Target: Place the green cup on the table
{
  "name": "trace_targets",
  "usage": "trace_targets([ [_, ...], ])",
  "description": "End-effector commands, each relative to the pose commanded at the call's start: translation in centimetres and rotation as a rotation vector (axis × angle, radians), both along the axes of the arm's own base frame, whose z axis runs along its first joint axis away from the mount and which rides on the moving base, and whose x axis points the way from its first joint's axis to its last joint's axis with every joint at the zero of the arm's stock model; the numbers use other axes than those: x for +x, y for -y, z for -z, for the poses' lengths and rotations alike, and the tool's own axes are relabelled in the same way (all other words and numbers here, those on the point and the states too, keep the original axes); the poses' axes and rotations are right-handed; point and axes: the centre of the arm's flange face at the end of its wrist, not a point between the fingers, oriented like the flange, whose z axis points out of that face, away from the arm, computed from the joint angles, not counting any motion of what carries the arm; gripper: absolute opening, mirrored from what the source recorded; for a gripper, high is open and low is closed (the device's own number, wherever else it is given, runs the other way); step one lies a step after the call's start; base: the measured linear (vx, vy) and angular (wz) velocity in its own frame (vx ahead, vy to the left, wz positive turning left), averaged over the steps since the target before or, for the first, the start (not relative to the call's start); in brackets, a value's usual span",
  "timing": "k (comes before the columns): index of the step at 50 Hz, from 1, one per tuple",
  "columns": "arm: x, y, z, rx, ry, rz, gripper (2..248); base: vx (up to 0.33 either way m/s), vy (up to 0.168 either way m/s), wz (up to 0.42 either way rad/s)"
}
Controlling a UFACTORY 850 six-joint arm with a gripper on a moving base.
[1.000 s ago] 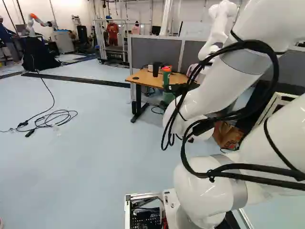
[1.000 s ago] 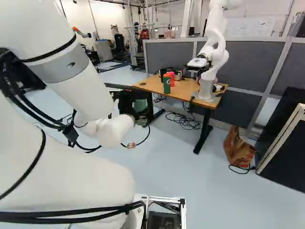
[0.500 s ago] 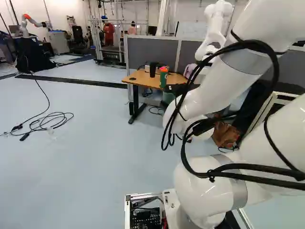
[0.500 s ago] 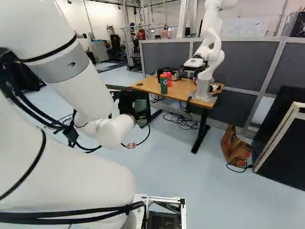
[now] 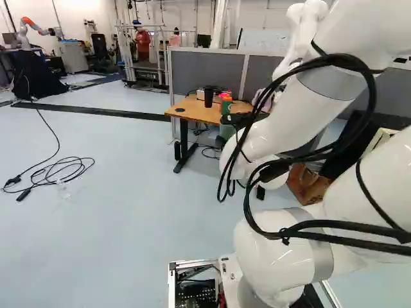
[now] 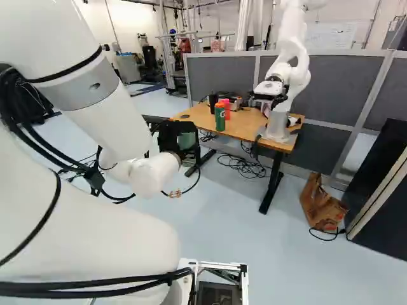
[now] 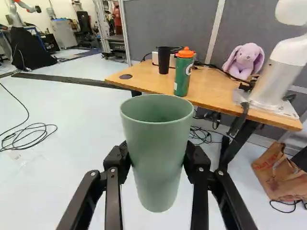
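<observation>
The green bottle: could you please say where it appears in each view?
Left base view: bottle upper middle, on the table.
Right base view: upper middle, on the table.
Wrist view: ahead of the gripper, beyond the green cup.
Shared landmark: black cup, beside it.

Tumbler [image 7: 164, 60] behind bottle [image 7: 182, 76] on table [image 7: 213, 91]

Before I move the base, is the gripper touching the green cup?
Touching. The wrist view shows the gripper shut on the green cup, one finger against each side of its wall, below the rim.
</observation>
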Motion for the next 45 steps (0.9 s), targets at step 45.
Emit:
trace_targets([
  [45,0.00,0.00,0.00,0.000,0.000,0.000,127,0.268,0.114,-0.052],
])
